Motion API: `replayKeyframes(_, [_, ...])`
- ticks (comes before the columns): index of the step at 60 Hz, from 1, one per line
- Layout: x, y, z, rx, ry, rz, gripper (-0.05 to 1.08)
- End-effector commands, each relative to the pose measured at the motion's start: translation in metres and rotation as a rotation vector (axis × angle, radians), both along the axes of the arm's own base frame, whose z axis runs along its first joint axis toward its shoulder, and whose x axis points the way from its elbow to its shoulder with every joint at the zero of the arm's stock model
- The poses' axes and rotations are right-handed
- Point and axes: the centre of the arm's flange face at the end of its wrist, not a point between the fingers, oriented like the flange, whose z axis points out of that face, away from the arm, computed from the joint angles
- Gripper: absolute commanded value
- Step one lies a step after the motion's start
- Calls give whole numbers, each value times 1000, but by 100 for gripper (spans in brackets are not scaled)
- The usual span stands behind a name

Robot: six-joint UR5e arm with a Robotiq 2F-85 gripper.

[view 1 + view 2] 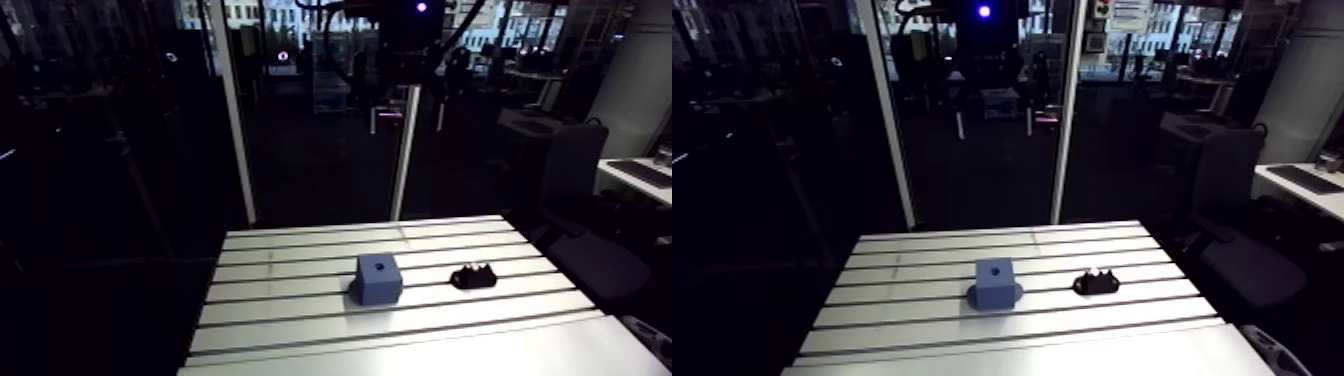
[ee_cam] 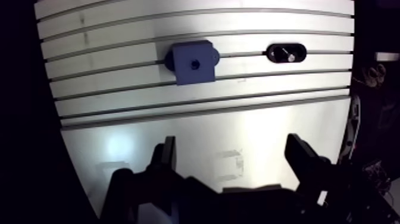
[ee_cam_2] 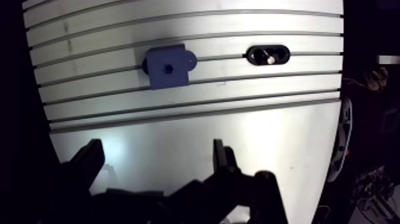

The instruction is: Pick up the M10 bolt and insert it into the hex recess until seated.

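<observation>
A blue block with a small dark recess in its top face stands on the slotted aluminium table. Beside it, a short way off, lies a black oval holder, and a small silver bolt stands in it. The arm view shows the same pair: the block on the left and the holder on the right. My gripper hangs high above the table's smooth near part, well short of both things. It is open, with only bare table between its two dark fingers.
Several slots run across the table under the block and the holder. The smooth plate nearest me ends at an edge, and the table's side edges drop off into darkness. An office chair stands off the table's right side.
</observation>
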Motion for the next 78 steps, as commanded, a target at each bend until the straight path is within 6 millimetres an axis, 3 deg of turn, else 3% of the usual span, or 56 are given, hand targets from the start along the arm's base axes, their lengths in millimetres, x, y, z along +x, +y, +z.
replayKeyframes(1, [-63,10,-35,-117,49,109,1])
replayKeyframes(57, [-62,21,-29,-88,74,149,1])
replayKeyframes(72, [-56,45,-33,-27,136,193,1])
replayKeyframes(78, [-53,64,-37,-10,168,220,1])
